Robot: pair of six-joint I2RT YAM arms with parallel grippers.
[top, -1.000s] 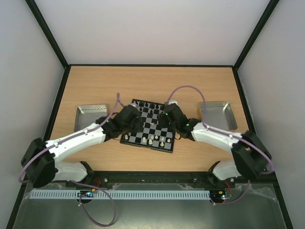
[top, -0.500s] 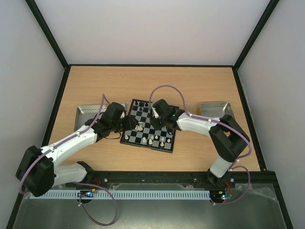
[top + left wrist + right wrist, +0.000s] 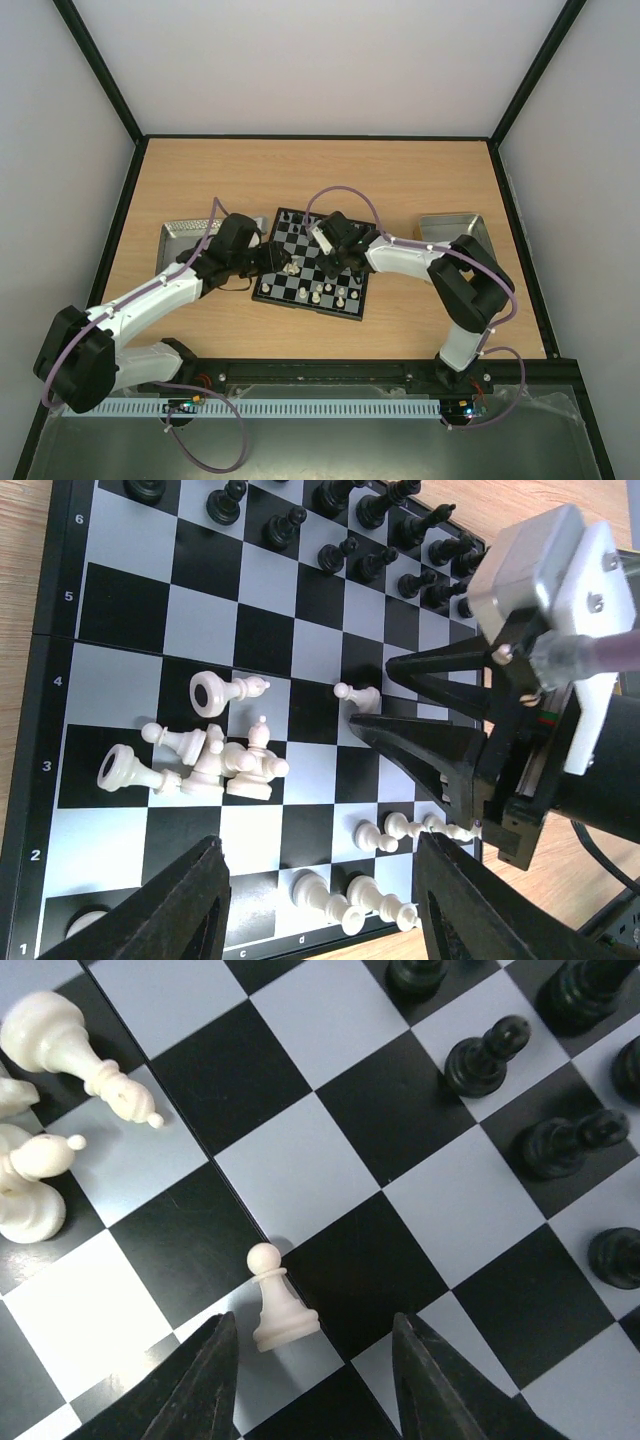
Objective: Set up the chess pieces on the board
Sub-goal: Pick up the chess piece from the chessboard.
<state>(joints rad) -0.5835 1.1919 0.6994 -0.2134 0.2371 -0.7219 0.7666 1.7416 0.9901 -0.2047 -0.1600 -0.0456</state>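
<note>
The board (image 3: 306, 303) lies mid-table. Black pieces (image 3: 340, 520) stand in its far rows. Cream-white pieces lie heaped (image 3: 210, 760) on the middle squares, and a few stand near my side (image 3: 365, 895). My right gripper (image 3: 327, 263) is open low over the board (image 3: 330, 1175). A single white pawn (image 3: 275, 1305) lies on its side between its fingertips, nearer the left finger and not gripped. The left wrist view also shows this pawn (image 3: 357, 692). My left gripper (image 3: 325, 910) is open and empty over the board's left part (image 3: 281, 262).
A shiny metal tray (image 3: 180, 235) sits left of the board, partly under my left arm. Another tray (image 3: 450, 224) sits to the right, partly hidden by my right arm. Black frame rails edge the wooden table.
My right gripper has swung left from the board's right edge to its middle, over the lone white pawn. My left gripper has drawn back toward the board's left edge.
</note>
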